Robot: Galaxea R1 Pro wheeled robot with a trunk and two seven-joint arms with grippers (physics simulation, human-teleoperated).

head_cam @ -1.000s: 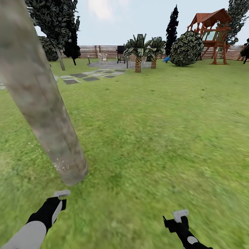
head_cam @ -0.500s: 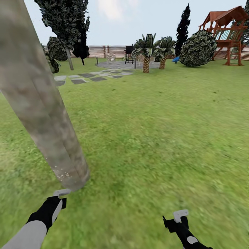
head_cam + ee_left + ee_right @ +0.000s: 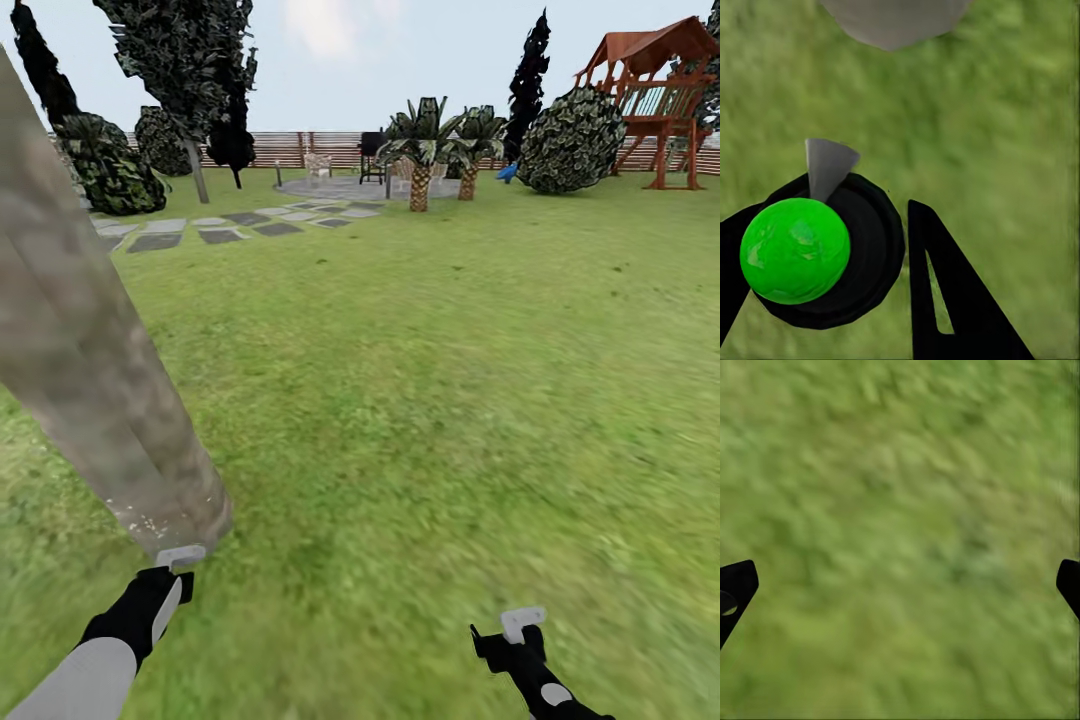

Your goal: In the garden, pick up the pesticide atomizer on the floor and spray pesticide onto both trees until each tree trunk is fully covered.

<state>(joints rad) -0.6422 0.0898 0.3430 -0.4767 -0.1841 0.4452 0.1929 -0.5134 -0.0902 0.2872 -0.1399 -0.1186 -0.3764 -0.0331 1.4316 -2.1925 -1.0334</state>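
The left gripper [image 3: 862, 247] is clamped on the pesticide atomizer [image 3: 795, 250], a black body with a green ball. The tree trunk [image 3: 95, 380] stands just beyond it at near left, white pesticide [image 3: 150, 522] specks at its base. The right gripper [image 3: 900, 585] hangs spread apart over grass [image 3: 450, 380].

The tree trunk [image 3: 95, 380] is showing mottled grey-brown bark, matt and fairly smooth, with fine white specks [image 3: 150, 520] dotting its base. The lawn [image 3: 450, 380] is looking like soft, blurred matt grass. In the left wrist view the atomizer [image 3: 810, 247] is showing a glossy green ball on a black, plastic-looking matt body with a grey nozzle. The paving slabs [image 3: 220, 236] are looking like flat grey stone, the fence [image 3: 290, 148] like slatted brown wood
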